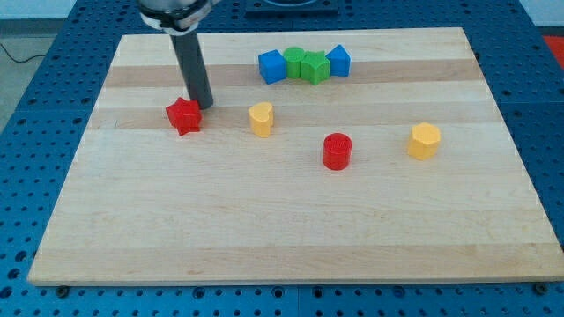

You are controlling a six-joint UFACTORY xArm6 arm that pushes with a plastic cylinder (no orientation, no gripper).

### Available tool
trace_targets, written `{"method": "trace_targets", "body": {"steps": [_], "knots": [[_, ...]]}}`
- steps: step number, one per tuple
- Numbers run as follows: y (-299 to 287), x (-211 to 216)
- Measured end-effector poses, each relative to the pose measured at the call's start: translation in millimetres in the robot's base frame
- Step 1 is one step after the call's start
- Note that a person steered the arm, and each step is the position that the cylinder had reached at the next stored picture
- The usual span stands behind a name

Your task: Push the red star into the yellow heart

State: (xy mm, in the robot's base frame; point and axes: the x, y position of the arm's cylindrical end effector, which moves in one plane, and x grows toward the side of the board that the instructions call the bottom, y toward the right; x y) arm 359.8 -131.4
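Camera view: red star (184, 115) lies flat, intact.

The arm's dark rod comes down from the far left, leaning slightly right, and my tip (203, 105) meets the surface (264, 229).

My tip (202, 105) ends a straight, smooth, dark grey rod.

Pale wooden board (291, 229) with visible grain in long strips, smooth and matt. Around it, blue metal table (35, 132) full of small holes. Blocks seemingly plastic, matt: red star (184, 115), yellow heart (261, 118). Dark rod, slightly glossy.
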Motion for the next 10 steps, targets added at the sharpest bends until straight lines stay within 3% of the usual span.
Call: {"method": "trace_targets", "body": {"steps": [2,3,4,5,7,10], "knots": [[-66.2,-23.9],[-114.8,-16.7],[-118.1,12.4],[-95.7,24.9],[11.1,24.9],[-30.4,49.6]]}}
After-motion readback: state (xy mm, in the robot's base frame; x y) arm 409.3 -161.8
